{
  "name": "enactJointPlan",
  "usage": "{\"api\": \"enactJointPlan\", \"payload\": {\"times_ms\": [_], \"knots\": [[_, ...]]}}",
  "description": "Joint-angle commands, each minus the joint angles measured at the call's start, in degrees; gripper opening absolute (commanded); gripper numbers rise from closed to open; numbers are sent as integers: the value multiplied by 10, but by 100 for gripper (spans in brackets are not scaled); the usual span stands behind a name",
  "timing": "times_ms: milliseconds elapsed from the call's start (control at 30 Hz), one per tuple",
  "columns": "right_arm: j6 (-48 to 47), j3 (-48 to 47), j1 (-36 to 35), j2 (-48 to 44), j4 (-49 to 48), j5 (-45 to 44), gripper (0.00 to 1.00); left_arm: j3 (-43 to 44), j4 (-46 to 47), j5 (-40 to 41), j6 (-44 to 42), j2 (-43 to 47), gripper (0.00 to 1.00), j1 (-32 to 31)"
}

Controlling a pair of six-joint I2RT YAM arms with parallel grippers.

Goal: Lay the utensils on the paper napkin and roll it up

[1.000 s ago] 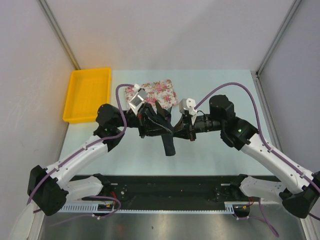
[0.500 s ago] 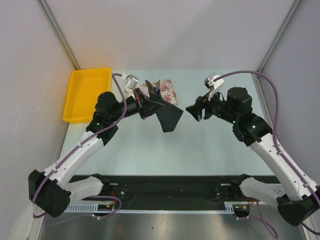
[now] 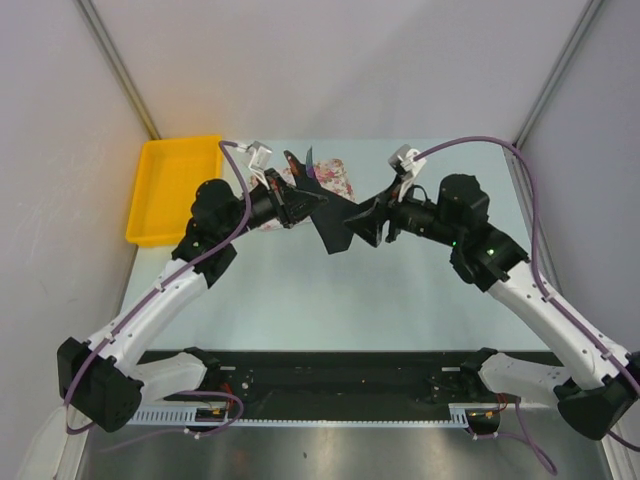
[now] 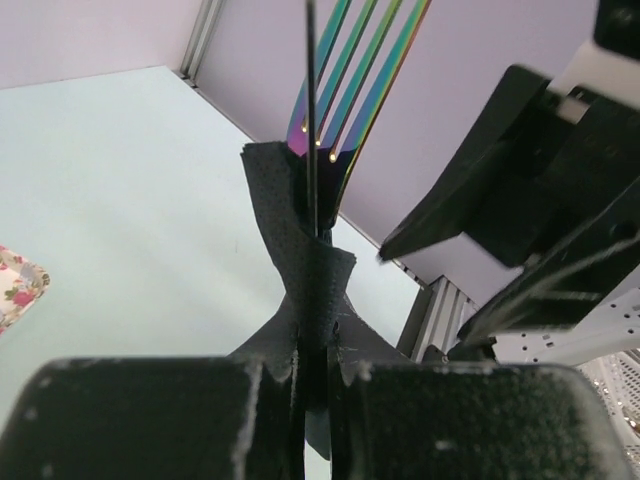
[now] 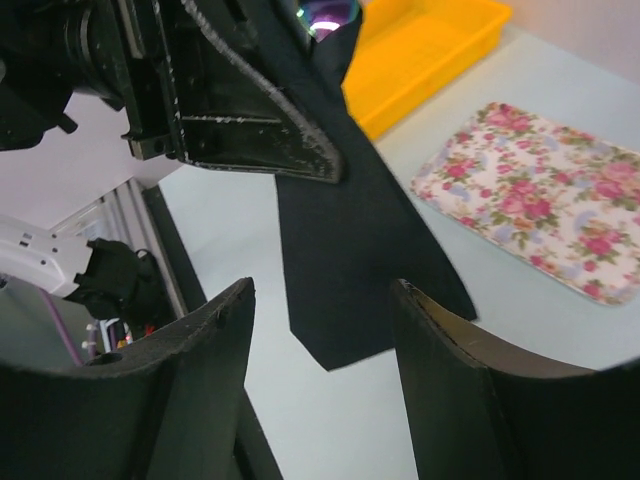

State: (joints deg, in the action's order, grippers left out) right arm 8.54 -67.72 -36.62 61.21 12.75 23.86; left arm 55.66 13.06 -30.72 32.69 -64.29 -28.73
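My left gripper (image 3: pixel 298 203) is shut on the black paper napkin (image 3: pixel 338 226) and holds it off the table, in front of the floral tray. The napkin (image 4: pixel 300 270) is bunched around the utensils. Rainbow-tinted fork tines (image 4: pixel 345 75) and a thin dark edge (image 4: pixel 311 110) stick out of it past the left gripper (image 4: pixel 315 365). A loose flap of the napkin (image 5: pixel 350 250) hangs down. My right gripper (image 3: pixel 366 222) stands open at that flap's right edge. In the right wrist view the right gripper (image 5: pixel 325 305) has its jaws apart on either side of the flap's lower corner, gripping nothing.
The pink-flowered tray (image 3: pixel 335 177) lies on the table behind the napkin, and shows as the tray (image 5: pixel 540 195) in the right wrist view. A yellow bin (image 3: pixel 175 187) sits at the back left. Grey walls close in both sides.
My right gripper let go, opened, drew back to the right, then came back toward the napkin's hanging flap. My left gripper moved the napkin bundle toward the back.
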Motion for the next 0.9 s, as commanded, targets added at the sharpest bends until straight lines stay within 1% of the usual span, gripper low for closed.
{"api": "enactJointPlan", "payload": {"times_ms": [0, 167, 267, 533, 600, 833, 867], "knots": [[7, 7, -30, 19, -93, 23, 61, 38, 56, -11, 38, 4, 0, 3], [-1, 24, -33, 36, -120, 43, 61, 31, 89, -38, 62, 9, 0, 3], [-9, 28, -35, 41, -120, 47, 63, 22, 121, -62, 74, 13, 0, 3], [-18, 36, -41, 37, -121, 66, 63, 9, 204, -128, 109, 12, 0, 0], [-18, 39, -41, 33, -121, 73, 63, 9, 211, -139, 111, 12, 0, -1], [-5, 48, -39, 25, -121, 115, 54, 8, 244, -171, 130, 7, 0, -4], [-3, 50, -39, 25, -139, 126, 53, 8, 247, -175, 132, 7, 0, -6]]}}
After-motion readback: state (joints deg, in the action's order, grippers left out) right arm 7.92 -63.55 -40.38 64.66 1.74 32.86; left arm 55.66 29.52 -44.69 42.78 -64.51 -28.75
